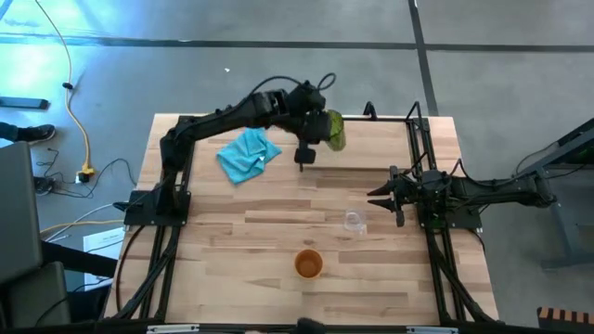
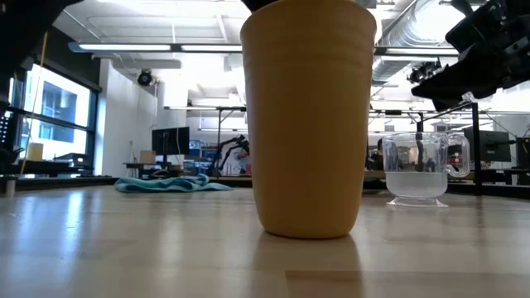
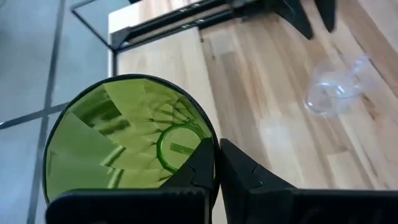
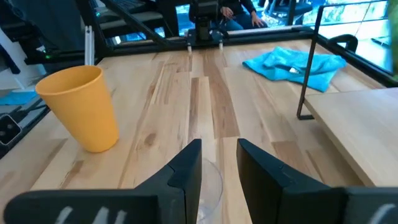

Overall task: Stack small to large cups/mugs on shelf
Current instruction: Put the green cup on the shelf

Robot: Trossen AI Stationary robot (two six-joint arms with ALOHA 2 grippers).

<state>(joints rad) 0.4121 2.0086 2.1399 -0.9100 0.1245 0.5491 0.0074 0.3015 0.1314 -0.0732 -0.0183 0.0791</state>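
My left gripper (image 1: pixel 316 128) is at the table's far middle, shut on the green ribbed tumbler (image 1: pixel 332 131), over the left end of the shelf (image 1: pixel 380 144), a pale board in a thin black frame. Whether the tumbler's base touches the board, I cannot tell. The tiny clear glass (image 1: pixel 354 221) and the orange cup (image 1: pixel 309 264) both stand upright on the tabletop, the cup closer to the near edge. My right gripper (image 1: pixel 383 196) is open and hovers above and just right of the clear glass (image 4: pixel 210 186) without touching it. My left gripper (image 3: pixel 217 169) holds the green tumbler by its rim (image 3: pixel 214 146). One finger (image 3: pixel 198 168) is inside the mouth and the other (image 3: pixel 245 177) is outside the wall. The fingers come from above, slanting down. The tumbler hangs mouth-up, clearly tilted.
A crumpled blue cloth (image 1: pixel 249 155) lies on the tabletop left of the shelf. A black upright post (image 4: pixel 305 74) stands at the shelf's left end. In the low view the orange cup (image 2: pixel 310 116) fills the middle. Bare tabletop lies to the near left.
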